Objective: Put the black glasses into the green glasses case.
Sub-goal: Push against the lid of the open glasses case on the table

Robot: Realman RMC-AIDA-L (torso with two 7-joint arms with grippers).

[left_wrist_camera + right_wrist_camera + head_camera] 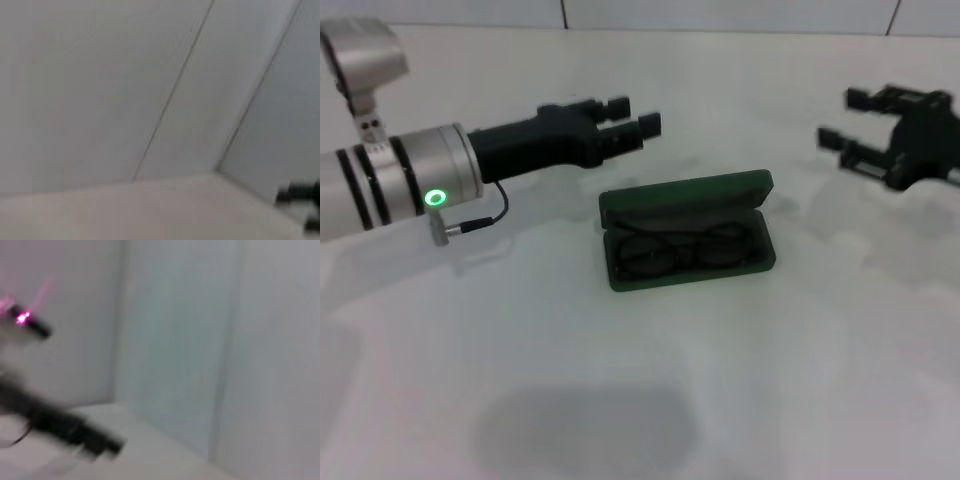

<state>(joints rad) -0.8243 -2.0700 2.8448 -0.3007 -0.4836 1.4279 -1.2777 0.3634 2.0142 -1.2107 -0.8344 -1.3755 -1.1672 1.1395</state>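
The green glasses case point(686, 197) lies open in the middle of the white table, its lid raised at the back. The black glasses point(682, 250) lie folded inside it on the dark lining. My left gripper point(634, 115) is open and empty, above the table behind and to the left of the case. My right gripper point(844, 120) is open and empty, off to the right of the case. The left arm also shows far off in the right wrist view point(60, 426). The right gripper shows at the edge of the left wrist view point(300, 196).
The white table point(640, 400) spreads all around the case. A white wall with seams stands at the back point(720, 12). Both wrist views show mostly wall panels point(150, 90).
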